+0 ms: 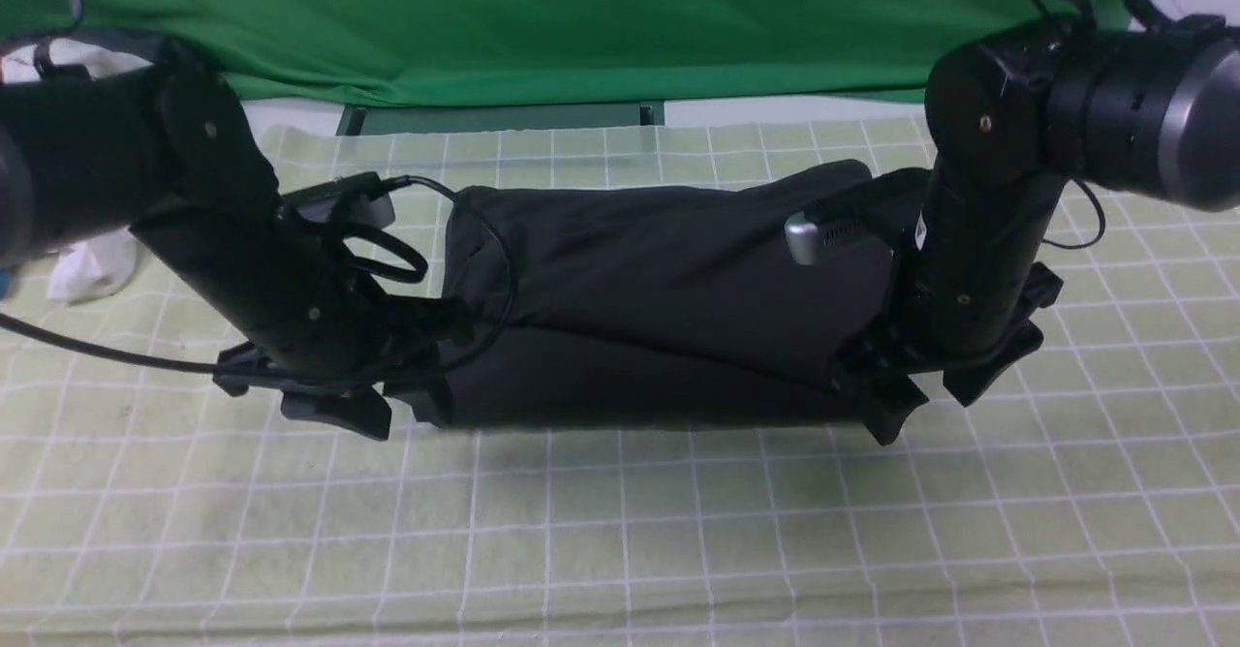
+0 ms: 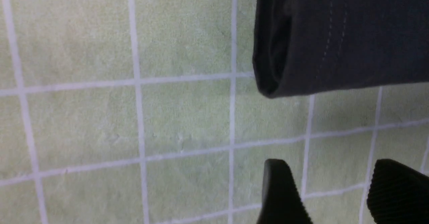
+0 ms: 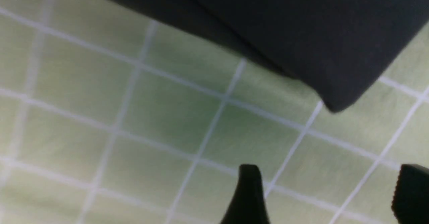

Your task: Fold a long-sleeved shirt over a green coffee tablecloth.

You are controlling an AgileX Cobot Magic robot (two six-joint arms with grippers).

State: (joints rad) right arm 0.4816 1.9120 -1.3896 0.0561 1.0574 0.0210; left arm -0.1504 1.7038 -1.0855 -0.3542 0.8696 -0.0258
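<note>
The long-sleeved shirt (image 1: 659, 298) lies folded into a long dark band across the middle of the green coffee tablecloth (image 1: 620, 531). My left gripper (image 1: 387, 413) sits at the band's left end, my right gripper (image 1: 935, 405) at its right end. In the left wrist view the left gripper (image 2: 330, 170) stands open over bare tablecloth (image 2: 100, 116), a short way off the shirt's rolled corner (image 2: 335, 36). In the right wrist view the right gripper (image 3: 330, 173) is open wide above the tablecloth (image 3: 134, 116), apart from the shirt's corner (image 3: 301, 26). Neither gripper holds anything.
A plain bright green backdrop (image 1: 542, 17) hangs behind the table. A white garment (image 1: 92, 264) lies at the far left, partly behind my left arm. A dark green board (image 1: 504, 116) runs along the tablecloth's back edge.
</note>
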